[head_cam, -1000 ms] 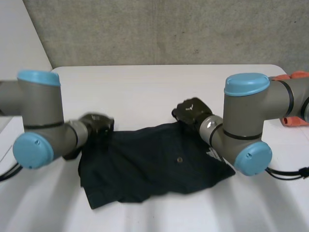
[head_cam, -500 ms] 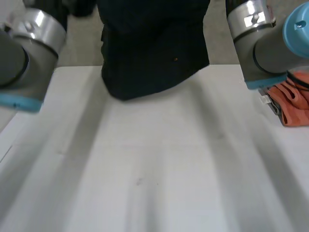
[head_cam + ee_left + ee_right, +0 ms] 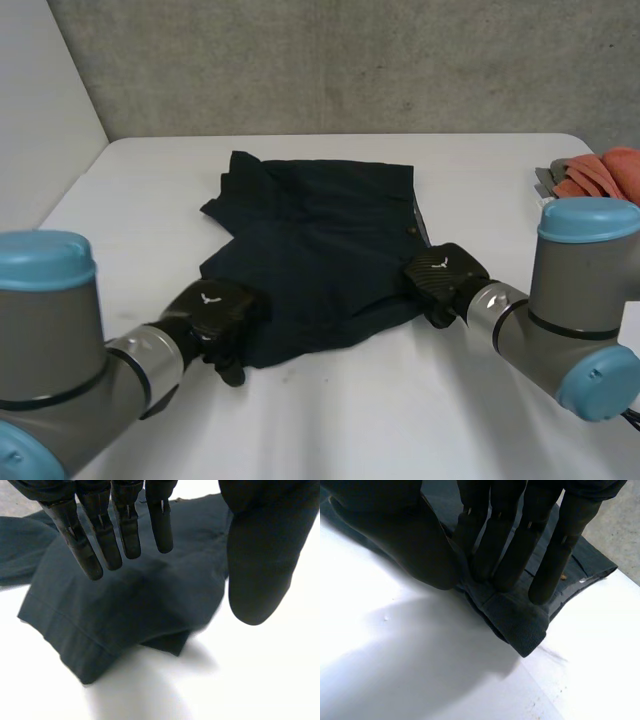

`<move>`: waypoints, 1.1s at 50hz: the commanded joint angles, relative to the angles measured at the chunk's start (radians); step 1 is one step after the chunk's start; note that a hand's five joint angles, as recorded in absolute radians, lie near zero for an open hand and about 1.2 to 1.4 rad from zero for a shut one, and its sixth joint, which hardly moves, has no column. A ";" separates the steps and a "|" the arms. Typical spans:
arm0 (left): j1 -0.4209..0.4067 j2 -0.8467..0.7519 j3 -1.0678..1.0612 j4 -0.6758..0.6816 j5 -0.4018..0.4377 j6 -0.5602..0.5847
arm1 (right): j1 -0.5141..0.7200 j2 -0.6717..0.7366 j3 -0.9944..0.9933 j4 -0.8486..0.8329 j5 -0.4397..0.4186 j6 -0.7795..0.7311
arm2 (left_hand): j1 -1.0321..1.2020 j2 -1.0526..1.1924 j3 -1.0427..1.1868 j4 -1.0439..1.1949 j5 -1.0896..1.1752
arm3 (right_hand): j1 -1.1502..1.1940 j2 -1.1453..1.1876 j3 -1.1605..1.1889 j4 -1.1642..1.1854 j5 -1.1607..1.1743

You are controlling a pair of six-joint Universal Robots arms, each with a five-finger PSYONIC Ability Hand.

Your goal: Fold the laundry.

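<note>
The dark navy cloth garment [image 3: 320, 250] lies spread on the white table [image 3: 400, 420], about the middle from left to right and reaching toward the far edge. Its far part is flat and its near edge is rumpled and doubled over.

The right hand [image 3: 440, 280] is at the garment's near right corner. In the right wrist view its fingers [image 3: 510, 545] and thumb [image 3: 395, 535] are drawn together with a fold of the dark fabric [image 3: 520, 620] pinched between them, and the tip of the corner sticks out just past the fingertips onto the table.

The left hand [image 3: 212, 312] is at the near left corner. In the left wrist view its fingers [image 3: 100, 545] are straight and set well apart from the thumb [image 3: 257, 570]. They hang over the hemmed corner of the cloth [image 3: 125, 610] and hold nothing.

At the far right edge of the table lies a heap of orange-red cloths [image 3: 600, 172], well apart from the garment. A grey concrete wall [image 3: 350, 60] stands behind the table.
</note>
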 commanded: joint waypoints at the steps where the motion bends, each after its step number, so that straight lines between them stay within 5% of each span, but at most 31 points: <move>1: 0.107 0.088 0.003 -0.011 0.055 -0.015 | -0.011 -0.058 0.066 -0.027 -0.016 0.014 | 0.010 0.006 0.004 0.016 0.019 | 0.282 0.202 0.204 0.196 0.215; 7: 0.175 0.062 0.015 -0.015 0.070 -0.052 | -0.016 -0.070 0.100 -0.054 -0.018 0.014 | 0.092 0.088 0.086 0.099 0.101 | 0.282 0.202 0.204 0.196 0.215; 25: 0.163 -0.162 0.096 0.040 0.114 0.046 | -0.010 -0.064 0.104 -0.062 -0.015 0.028 | 0.265 0.261 0.259 0.272 0.274 | 0.282 0.202 0.204 0.196 0.215; 32: 0.155 -0.173 0.110 0.064 0.119 0.042 | -0.016 -0.067 0.101 -0.058 -0.016 0.023 | 0.940 0.936 0.934 0.947 0.949 | 0.282 0.202 0.204 0.196 0.215; 41: 0.118 0.028 -0.011 -0.047 0.193 0.057 | -0.037 -0.148 0.129 0.135 -0.022 -0.155 | 0.940 0.936 0.935 0.947 0.949 | 0.282 0.202 0.204 0.196 0.215; 47: 0.111 0.246 -0.140 -0.285 0.191 0.219 | -0.093 -0.245 0.164 0.410 -0.047 -0.461 | 0.940 0.936 0.935 0.947 0.949 | 0.282 0.202 0.204 0.196 0.215; 50: 0.117 0.269 -0.160 -0.291 0.190 0.259 | -0.100 -0.259 0.158 0.394 -0.083 -0.457 | 0.940 0.936 0.935 0.947 0.949 | 0.282 0.202 0.204 0.196 0.215; 55: 0.157 0.226 -0.154 -0.125 0.180 0.243 | -0.093 -0.216 0.118 0.308 -0.111 -0.320 | 0.069 0.065 0.064 0.076 0.078 | 0.282 0.202 0.204 0.196 0.215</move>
